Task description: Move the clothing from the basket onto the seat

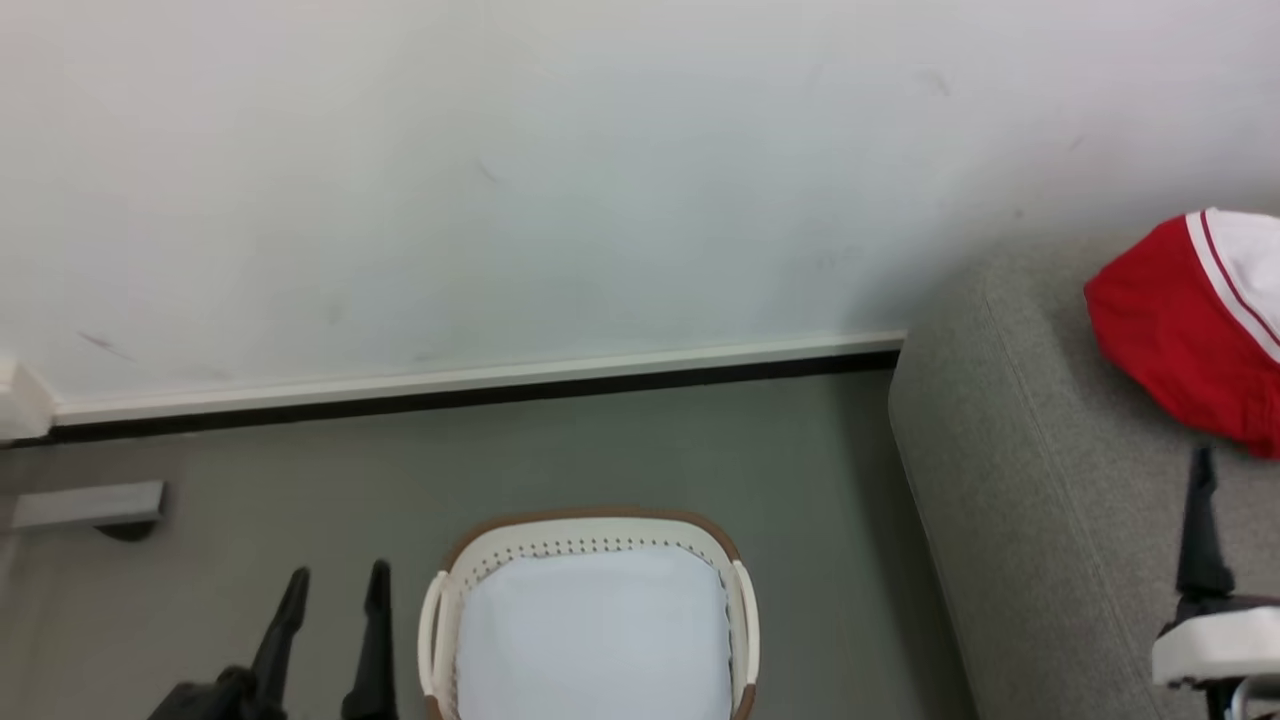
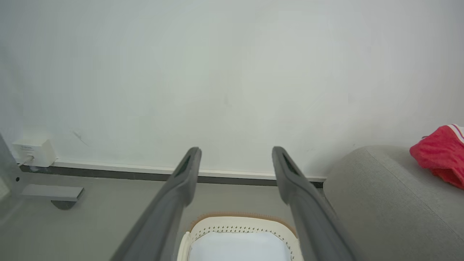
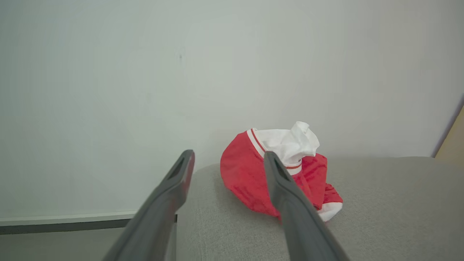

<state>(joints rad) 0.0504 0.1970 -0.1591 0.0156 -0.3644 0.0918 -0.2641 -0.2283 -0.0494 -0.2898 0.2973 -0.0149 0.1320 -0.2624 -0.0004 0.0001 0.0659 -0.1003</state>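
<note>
A strip of bare grey floor [image 1: 650, 450] is left open between the basket [image 1: 590, 530] and the skirting board [image 1: 480, 385] at the foot of the white wall [image 1: 500, 180]. A narrower lane of floor is seen between the basket's right handle and the rounded side of the seat [image 1: 1040, 480], whose end is set against the wall. At the far left the floor is bounded by a flat grey bar [image 1: 85, 505], and a small white box [image 2: 34, 152] is fixed at skirting height.

The left gripper [image 1: 339, 572] is held just beside the basket's left side, its two fingers spread apart with nothing between them. The right gripper [image 3: 228, 155] is held over the seat cushion, its fingers likewise parted and gripping nothing. In the head view one fingertip is seen just short of the near edge of the clothing [image 1: 1180, 320], which is bunched in a heap on the seat near the wall end, well apart from the basket.

The basket is moulded in cream plastic, rounded-square, with rows of small holes under a brown rim and pale side handles. Its inside is covered by a smooth pale liner [image 1: 595, 640]. The seat is upholstered in grainy grey woven fabric, with a seam along its rounded edge. The clothing is soft, crumpled bright red cloth with a white panel and striped trim. The fingers are long, dark, matte and tapered.
</note>
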